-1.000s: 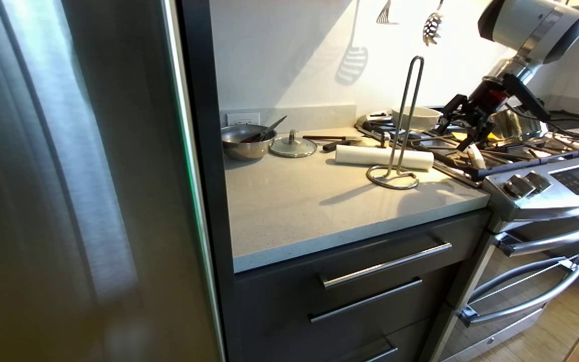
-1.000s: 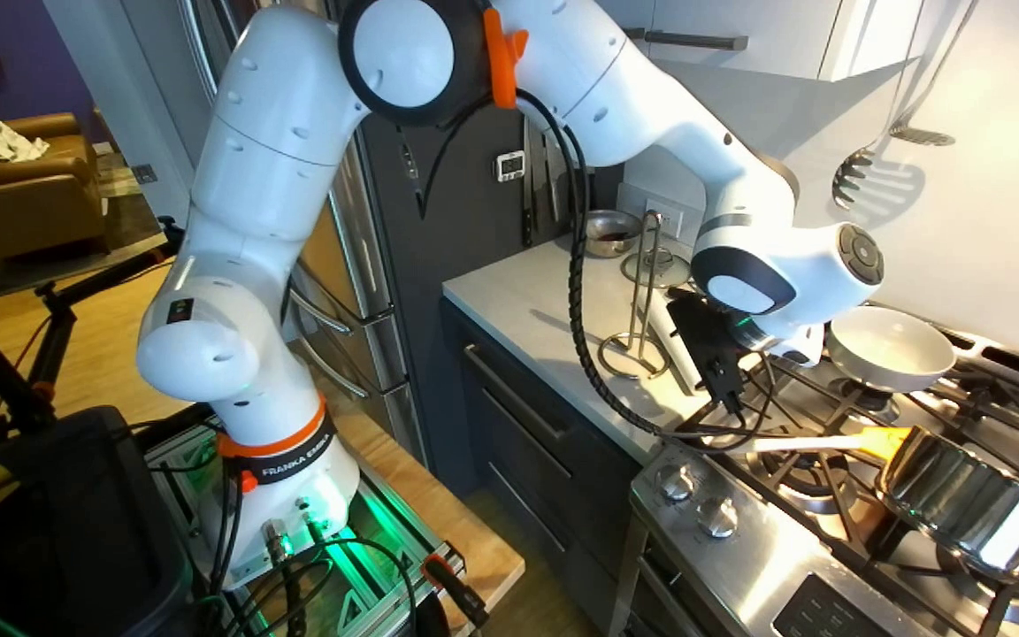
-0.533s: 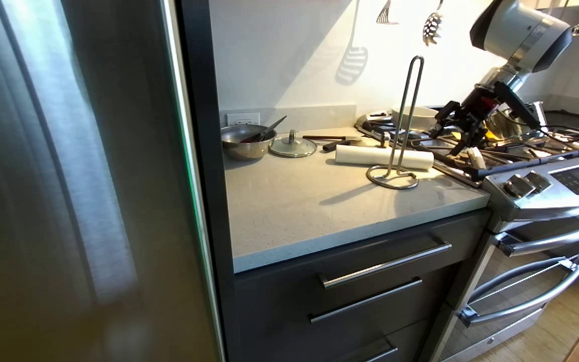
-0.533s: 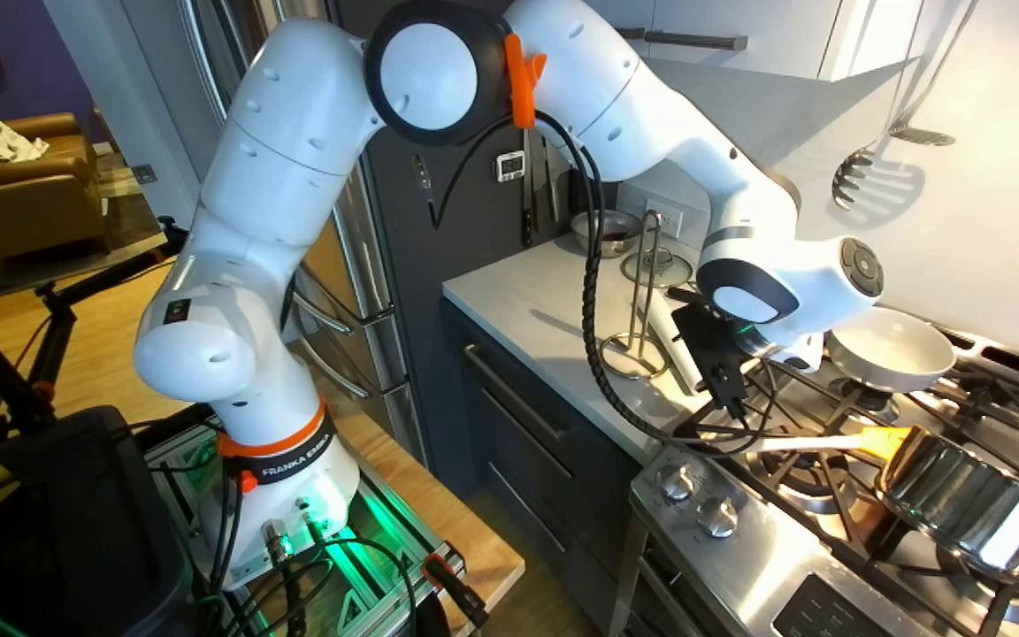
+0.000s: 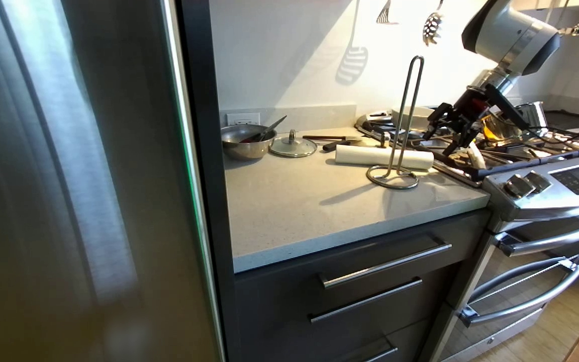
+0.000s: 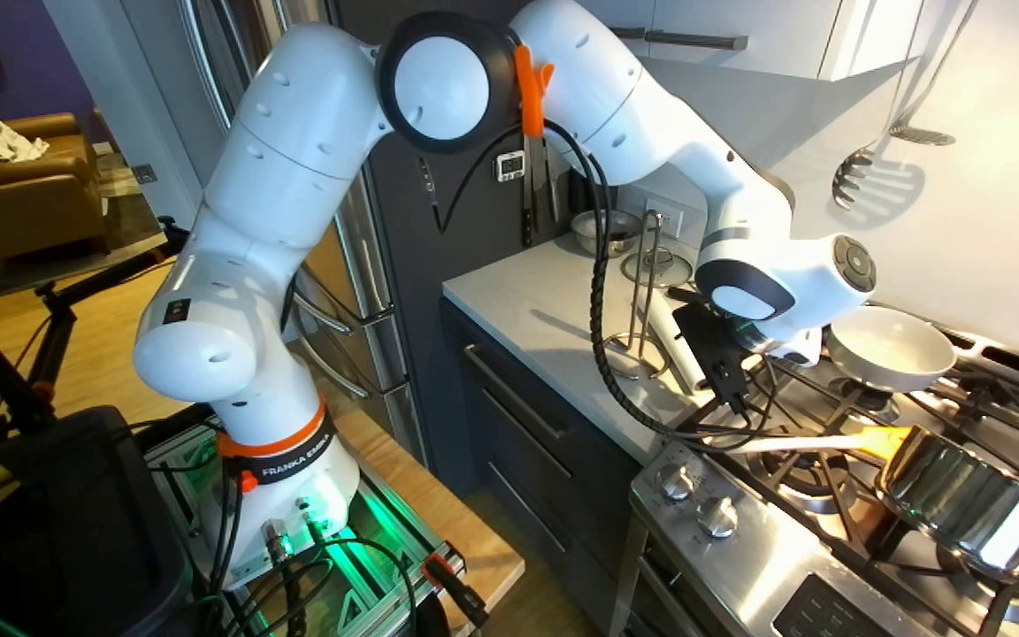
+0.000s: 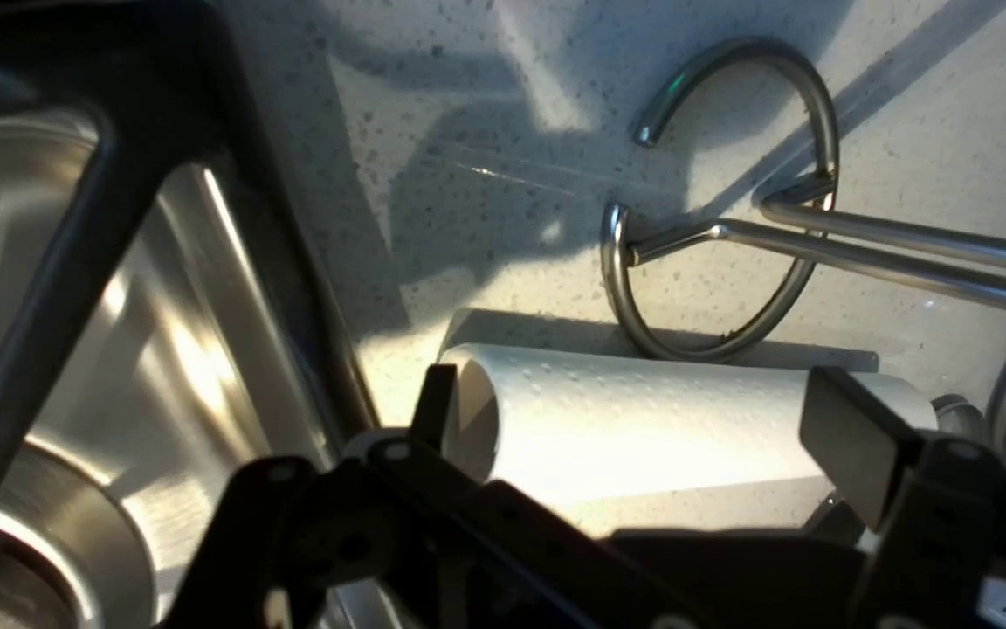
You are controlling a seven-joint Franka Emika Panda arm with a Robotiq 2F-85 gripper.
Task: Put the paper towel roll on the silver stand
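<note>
pincer (image 7: 638,402) spread wide and gripping nothing, the robot arm (image 6: 443,88) hangs near the edge of the stove (image 6: 775,575), probably so that the fingers (image 7: 852,454) can come down on the paper towel roll (image 7: 660,424) next. the roll lies on its side on the table (image 5: 294,211), its hollow end turned toward the stove; in the wrist view it shows between the two fingers, though how high they are above it is hard to judge. their spread runs along its length rather than across it, so the pincer would likely have to turn before closing on its girth.

the silver stand (image 7: 826,252) is upright just beside the roll, its ring (image 7: 826,131) lying flat on the table to give the tall wire loop (image 7: 948,279) a footing; whether ring and roll touch is unclear. the loop points up because the hollow roll is meant to drop over it, so the roll will probably need to be stood on end and lifted above the loop's top first. being so near the stand makes for a short carry, but a low sweep could knock the loop over. the bowl (image 5: 249,151) and the glass lid (image 5: 292,147) sit farther along the table, likely kept out of the way.
</note>
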